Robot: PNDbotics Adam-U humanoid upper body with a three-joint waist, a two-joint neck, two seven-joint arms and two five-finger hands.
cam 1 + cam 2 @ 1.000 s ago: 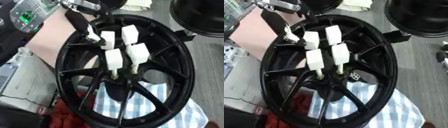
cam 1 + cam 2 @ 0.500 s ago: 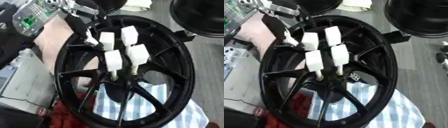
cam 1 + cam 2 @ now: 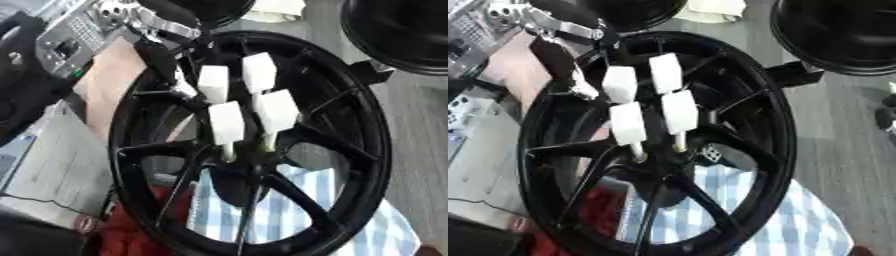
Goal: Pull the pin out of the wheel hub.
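A black spoked wheel hub (image 3: 350, 150) lies before me, tilted across a blue-and-white checked cloth (image 3: 306, 220) with a red cloth (image 3: 140, 235) showing under its lower left rim. Four pins with white block-shaped heads stand up from the hub's centre: two nearer ones, pin (image 3: 226, 125) and pin (image 3: 276, 111), whose pale shafts reach down into the middle of the hub, and two farther ones, pin (image 3: 213, 83) and pin (image 3: 259, 72).

My left hand (image 3: 566, 60) comes in from the upper left, its silver joints bright above the rim, black fingers (image 3: 581, 85) reaching down between the spokes just beside the far left pin. The fingers look extended rather than closed on anything, though the view here is poor and I cannot say for certain whether a fingertip touches the pin's white head.

A second black wheel (image 3: 842, 35) sits at the upper right, well apart. The grey back of my left hand shows at the upper left.
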